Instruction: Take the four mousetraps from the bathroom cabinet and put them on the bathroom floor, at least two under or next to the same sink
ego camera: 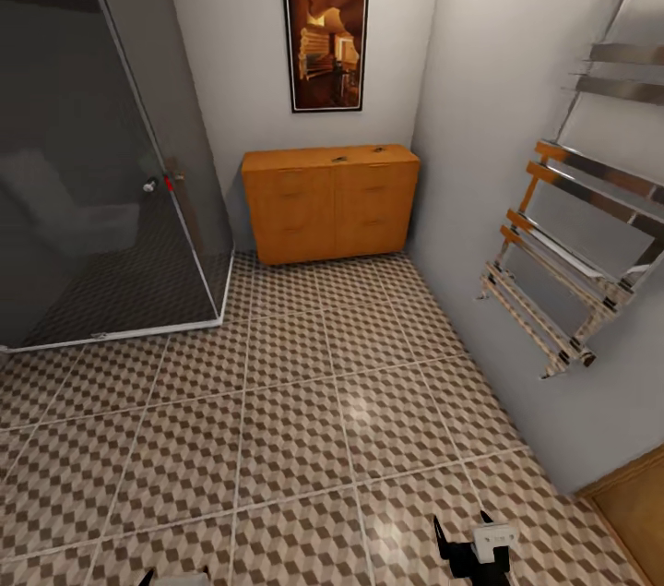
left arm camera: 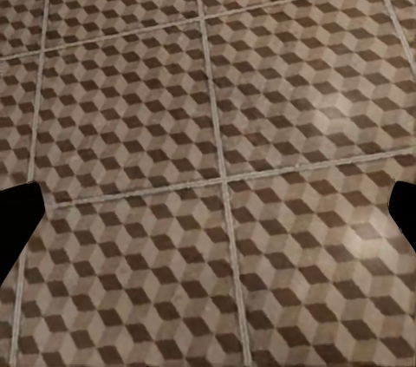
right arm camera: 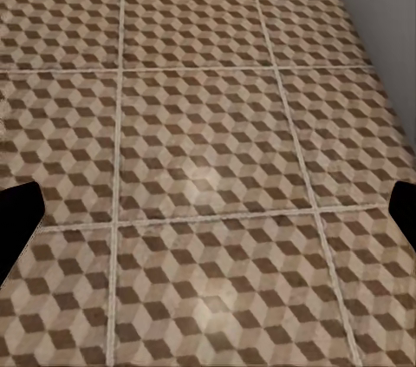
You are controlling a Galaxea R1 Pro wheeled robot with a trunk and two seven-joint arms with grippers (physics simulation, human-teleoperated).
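Observation:
The orange-brown cabinet [ego camera: 330, 203] stands against the far wall, its drawers shut. Two small flat things [ego camera: 339, 159] [ego camera: 378, 149] lie on its top; they may be mousetraps but are too small to tell. The cube-patterned bathroom floor [ego camera: 304, 401] stretches from me to the cabinet. My right gripper [ego camera: 470, 549] [right arm camera: 211, 215] hangs low over the tiles, open and empty. My left gripper [ego camera: 173, 579] [left arm camera: 211, 215] is just inside the head view's bottom edge, also open with nothing between its fingers. The bathroom sink is out of view.
A dark glass shower stall [ego camera: 101, 161] fills the left side, its corner near the cabinet. A chrome towel rack [ego camera: 572, 235] juts from the right wall. A framed picture [ego camera: 325, 41] hangs above the cabinet. A wooden door edge [ego camera: 636, 503] is at lower right.

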